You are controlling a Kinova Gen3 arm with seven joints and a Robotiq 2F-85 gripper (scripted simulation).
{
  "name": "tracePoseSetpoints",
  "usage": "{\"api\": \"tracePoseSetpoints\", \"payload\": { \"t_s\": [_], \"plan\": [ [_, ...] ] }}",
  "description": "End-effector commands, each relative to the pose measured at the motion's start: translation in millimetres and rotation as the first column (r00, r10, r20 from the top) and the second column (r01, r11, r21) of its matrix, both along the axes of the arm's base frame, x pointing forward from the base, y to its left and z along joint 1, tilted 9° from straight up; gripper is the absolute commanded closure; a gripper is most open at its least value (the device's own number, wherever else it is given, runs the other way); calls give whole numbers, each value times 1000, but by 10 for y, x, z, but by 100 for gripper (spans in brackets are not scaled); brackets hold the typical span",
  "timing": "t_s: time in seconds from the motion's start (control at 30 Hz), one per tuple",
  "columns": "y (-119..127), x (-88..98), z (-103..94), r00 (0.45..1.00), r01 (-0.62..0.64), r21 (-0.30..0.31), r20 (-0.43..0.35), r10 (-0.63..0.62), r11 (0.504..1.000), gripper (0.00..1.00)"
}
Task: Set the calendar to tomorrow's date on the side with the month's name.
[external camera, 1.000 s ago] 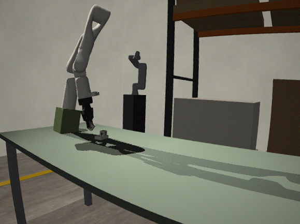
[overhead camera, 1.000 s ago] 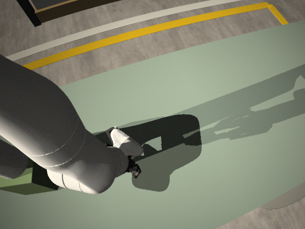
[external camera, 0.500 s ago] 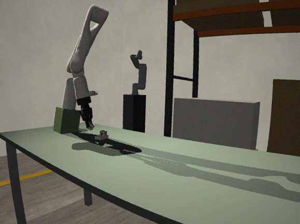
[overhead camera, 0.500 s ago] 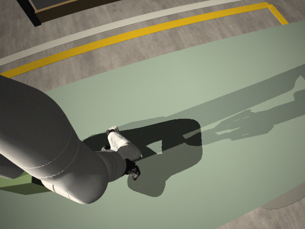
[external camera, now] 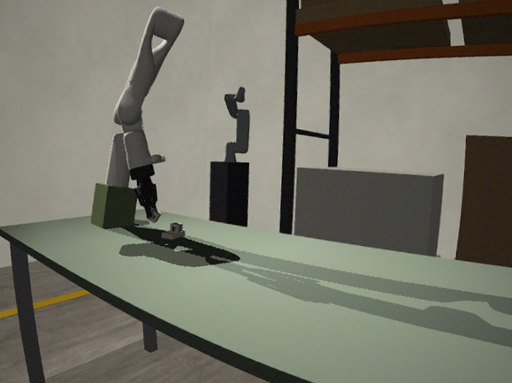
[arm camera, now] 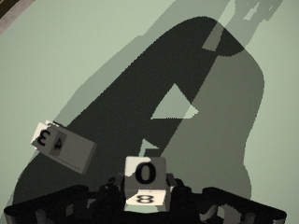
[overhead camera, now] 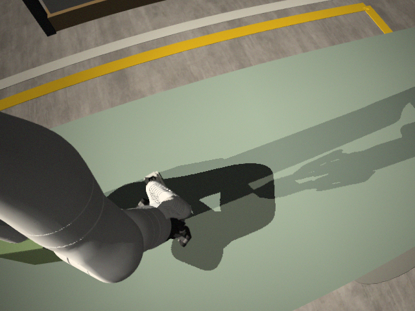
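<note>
Cube w/ 0 & 8 showing is clamped in the jaws, off the tray. Best: square it to the free slot, lower slowly, don't nudge the other cube. Wrist view gives digits; ext. view gives height above table; top's mostly arm.

Place: a warehouse or industrial workshop is suggested.
Storage: brown loads are held on a tall rack.
Floor: yellow line is marked.
</note>
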State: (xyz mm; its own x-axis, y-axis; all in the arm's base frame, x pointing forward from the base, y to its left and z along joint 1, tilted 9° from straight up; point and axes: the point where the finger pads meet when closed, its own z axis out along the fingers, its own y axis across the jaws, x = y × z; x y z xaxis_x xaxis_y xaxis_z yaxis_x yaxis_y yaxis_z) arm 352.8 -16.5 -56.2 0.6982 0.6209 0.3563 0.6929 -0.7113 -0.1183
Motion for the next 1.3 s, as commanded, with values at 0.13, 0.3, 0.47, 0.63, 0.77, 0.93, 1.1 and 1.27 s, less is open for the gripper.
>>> {"api": "tracePoseSetpoints", "payload": {
  "t_s": [0.13,0.3,0.47,0.63,0.77,0.93,1.1,1.27],
  "plan": [
    [-20,-6,-2,1000,8,2,2,-8,1000,72],
    [-17,-13,-7,1000,8,4,1,-8,1000,72],
    [-2,-51,-31,1000,8,24,4,-8,1000,72],
    [15,-76,-45,1000,8,61,26,-9,998,72],
    [22,-85,-52,999,9,88,47,-13,996,72],
    [23,-88,-55,996,12,124,82,-22,992,72],
    [8,-79,-50,991,17,159,127,-37,987,72],
    [-14,-65,-42,986,21,179,161,-50,984,72]
  ]
}}
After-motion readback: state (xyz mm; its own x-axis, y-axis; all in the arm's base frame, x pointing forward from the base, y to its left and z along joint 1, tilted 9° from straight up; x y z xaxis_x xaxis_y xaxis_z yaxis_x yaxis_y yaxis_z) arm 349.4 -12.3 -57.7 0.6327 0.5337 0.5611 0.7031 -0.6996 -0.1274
